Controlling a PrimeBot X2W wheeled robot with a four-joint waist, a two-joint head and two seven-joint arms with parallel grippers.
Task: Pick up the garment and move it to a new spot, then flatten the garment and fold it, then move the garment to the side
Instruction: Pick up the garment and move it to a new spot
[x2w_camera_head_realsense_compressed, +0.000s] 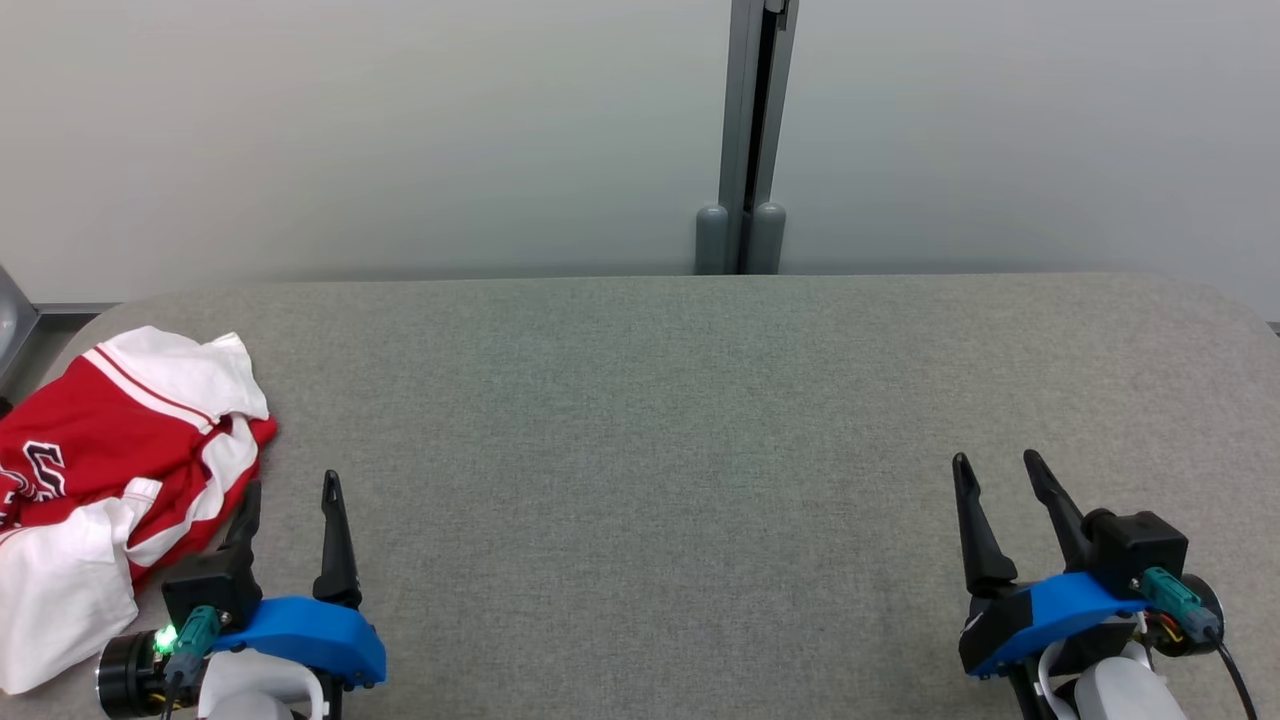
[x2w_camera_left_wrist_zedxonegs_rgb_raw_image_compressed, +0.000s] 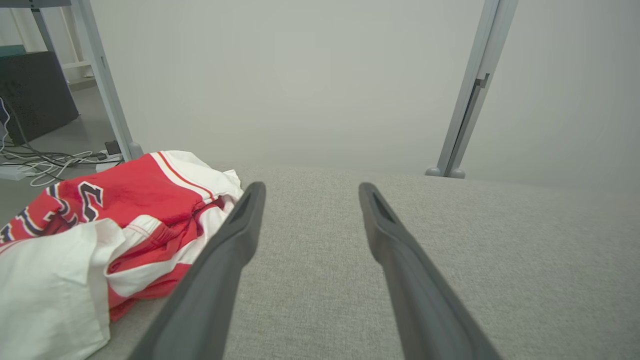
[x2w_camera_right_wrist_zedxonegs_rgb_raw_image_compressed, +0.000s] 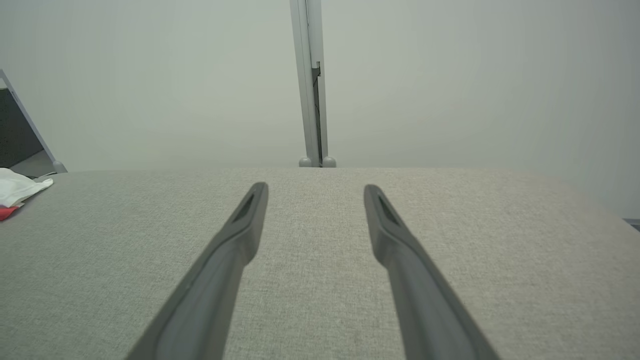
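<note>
While both arms sit low at the near edge of the grey padded table (x2w_camera_head_realsense_compressed: 650, 420), I see the garment (x2w_camera_head_realsense_compressed: 110, 470), a red and white jersey, lying crumpled at the table's left end. My left gripper (x2w_camera_head_realsense_compressed: 291, 482) is spread and empty just beside the cloth's right edge. My right gripper (x2w_camera_head_realsense_compressed: 998, 458), also spread, holds nothing, well apart from it.

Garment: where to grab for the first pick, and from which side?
Probably the raised red-and-white bunch on the right edge of the garment, where folds stand off the grey table and give the fingers something to pinch. Use the open left gripper, which sits just beside that edge, coming in low toward the robot's left.
</note>
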